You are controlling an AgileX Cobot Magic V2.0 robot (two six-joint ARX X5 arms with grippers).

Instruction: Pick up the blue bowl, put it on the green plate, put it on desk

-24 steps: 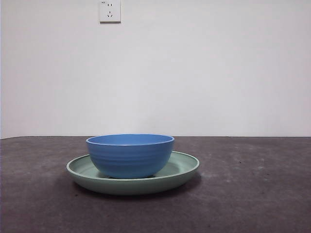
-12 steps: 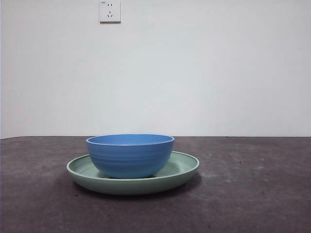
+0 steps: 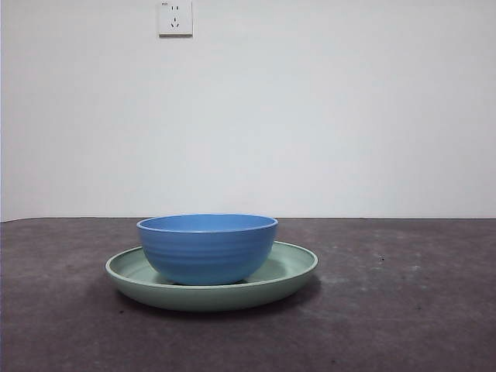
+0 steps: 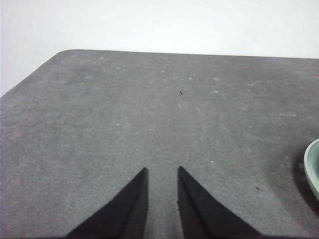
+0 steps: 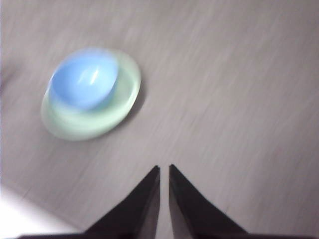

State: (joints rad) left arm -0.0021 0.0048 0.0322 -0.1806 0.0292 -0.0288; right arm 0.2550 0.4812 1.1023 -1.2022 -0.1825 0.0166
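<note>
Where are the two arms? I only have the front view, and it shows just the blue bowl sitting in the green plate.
Observer: The left gripper hangs close above bare desk, holding nothing; only the green plate shows, at the edge of its view.
Operator: And the right one?
Observer: The right gripper is high over the desk, also holding nothing, looking down on the blue bowl in the plate from off to one side; that picture is blurred.
</note>
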